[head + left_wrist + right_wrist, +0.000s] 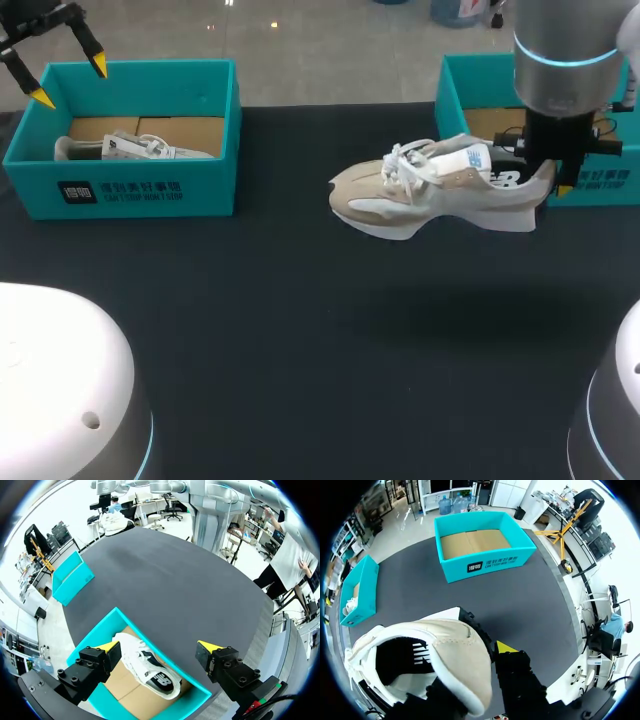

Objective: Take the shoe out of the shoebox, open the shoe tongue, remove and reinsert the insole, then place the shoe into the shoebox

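L hand (70,80) open, fingers spread wide, pointing down, well apart from shoe (430,190), off past its toe end. R hand (553,180) vertical, clamped on shoe's heel; R arm (565,50) upright above it.

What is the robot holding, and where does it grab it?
The right gripper holds the beige and white sneaker by its heel; the left gripper holds nothing.
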Controlling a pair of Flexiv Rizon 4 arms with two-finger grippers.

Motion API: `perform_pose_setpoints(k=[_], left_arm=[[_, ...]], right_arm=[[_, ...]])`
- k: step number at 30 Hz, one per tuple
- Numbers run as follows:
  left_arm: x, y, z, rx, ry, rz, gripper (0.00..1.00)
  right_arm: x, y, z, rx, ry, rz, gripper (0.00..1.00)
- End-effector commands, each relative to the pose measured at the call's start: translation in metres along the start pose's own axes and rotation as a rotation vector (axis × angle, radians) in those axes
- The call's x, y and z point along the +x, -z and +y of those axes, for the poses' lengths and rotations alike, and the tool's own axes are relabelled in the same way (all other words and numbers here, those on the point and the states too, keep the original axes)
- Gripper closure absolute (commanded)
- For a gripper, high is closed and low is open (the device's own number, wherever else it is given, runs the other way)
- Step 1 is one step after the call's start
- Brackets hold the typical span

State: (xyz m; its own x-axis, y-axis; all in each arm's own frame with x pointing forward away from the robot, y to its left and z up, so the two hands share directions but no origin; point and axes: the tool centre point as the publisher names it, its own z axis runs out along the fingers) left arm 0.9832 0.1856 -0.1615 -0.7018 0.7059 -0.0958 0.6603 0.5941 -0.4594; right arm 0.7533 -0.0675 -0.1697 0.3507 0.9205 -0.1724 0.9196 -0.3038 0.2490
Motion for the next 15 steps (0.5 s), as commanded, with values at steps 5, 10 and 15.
perform_pose_setpoints(k=[5, 10, 15], left_arm=[[0.000, 0.001, 0.000, 0.000, -0.001, 0.002, 0.00], [0.000, 0.001, 0.000, 0.000, -0.001, 0.002, 0.00], [0.000, 0.001, 0.000, 0.000, -0.001, 0.002, 0.00]], right_arm=[[0.029, -0.011, -0.013, -0.008, 0.004, 0.001, 1.00], [0.051, -0.028, -0.030, 0.015, 0.027, -0.013, 1.00], [0.064, -0.043, -0.048, 0.051, 0.068, -0.027, 1.00]])
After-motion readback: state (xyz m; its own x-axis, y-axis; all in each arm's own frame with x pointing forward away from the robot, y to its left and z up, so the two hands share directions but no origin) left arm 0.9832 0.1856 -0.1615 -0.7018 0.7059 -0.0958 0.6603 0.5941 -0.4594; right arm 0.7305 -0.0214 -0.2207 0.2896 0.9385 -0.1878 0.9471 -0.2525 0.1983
